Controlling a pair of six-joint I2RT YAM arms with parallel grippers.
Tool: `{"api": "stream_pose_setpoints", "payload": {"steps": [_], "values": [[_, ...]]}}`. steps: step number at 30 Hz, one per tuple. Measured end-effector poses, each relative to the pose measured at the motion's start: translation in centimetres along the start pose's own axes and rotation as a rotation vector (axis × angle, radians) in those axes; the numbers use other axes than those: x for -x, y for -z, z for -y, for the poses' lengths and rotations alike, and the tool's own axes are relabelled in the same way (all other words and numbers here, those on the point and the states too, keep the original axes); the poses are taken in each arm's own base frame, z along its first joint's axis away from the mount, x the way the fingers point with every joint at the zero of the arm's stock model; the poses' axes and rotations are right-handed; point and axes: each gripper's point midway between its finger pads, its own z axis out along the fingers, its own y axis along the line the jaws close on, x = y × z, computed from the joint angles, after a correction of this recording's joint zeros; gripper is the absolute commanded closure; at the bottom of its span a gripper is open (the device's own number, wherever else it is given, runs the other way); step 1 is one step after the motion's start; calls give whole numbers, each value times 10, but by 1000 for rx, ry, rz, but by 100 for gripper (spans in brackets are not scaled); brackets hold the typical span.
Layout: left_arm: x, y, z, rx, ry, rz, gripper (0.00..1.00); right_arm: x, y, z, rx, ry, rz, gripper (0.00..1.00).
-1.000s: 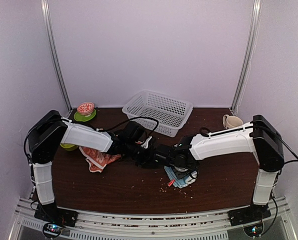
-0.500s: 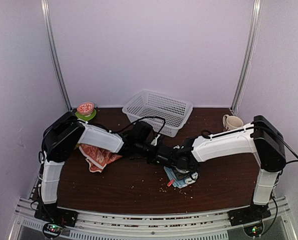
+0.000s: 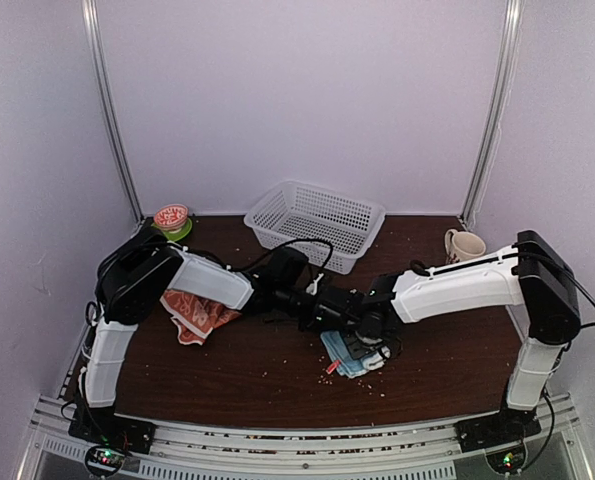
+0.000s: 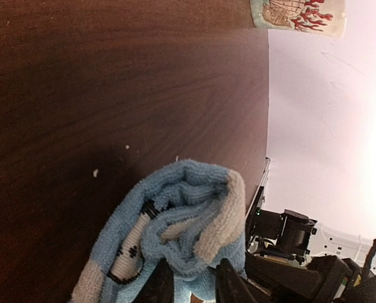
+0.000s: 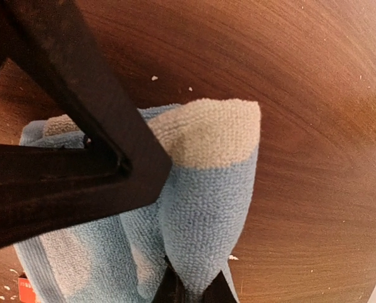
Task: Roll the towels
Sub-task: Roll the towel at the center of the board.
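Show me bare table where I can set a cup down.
Front strip of the table between the orange-red towel and blue towel; front-right corner past the blue towel. Crowded mid-table, where both arms meet before the basket.

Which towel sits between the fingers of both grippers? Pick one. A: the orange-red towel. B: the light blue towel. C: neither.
B: in the wrist views the light blue towel sits in the left gripper and the right gripper; the orange-red towel lies apart.

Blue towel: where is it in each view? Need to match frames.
Top external: blue towel just right of centre.
Left wrist: bottom centre, bunched.
Right wrist: centre to lower left.
Shared landmark: crumb-flecked brown table.
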Motion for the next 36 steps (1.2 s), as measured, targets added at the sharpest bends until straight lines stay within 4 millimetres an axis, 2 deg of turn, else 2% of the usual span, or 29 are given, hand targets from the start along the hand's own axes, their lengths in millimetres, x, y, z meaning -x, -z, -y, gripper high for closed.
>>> {"api": "stream_pose_setpoints", "payload": {"steps": [9, 16, 24, 31, 36], "values": [[-2, -2, -3, 16, -6, 1, 80, 0, 8, -1, 112, -58, -3, 82], [-8, -1, -20, 66, -4, -3, 81, 4, 14, -5, 207, -112, 3, 76], [-12, 3, -25, 86, -8, 0, 79, 6, 15, -9, 258, -152, 5, 89], [-19, 16, -20, 112, -25, -3, 77, 6, 15, -8, 252, -150, 7, 91], [-23, 27, -9, 115, -51, 3, 78, 6, 15, -8, 249, -149, 7, 91]]}}
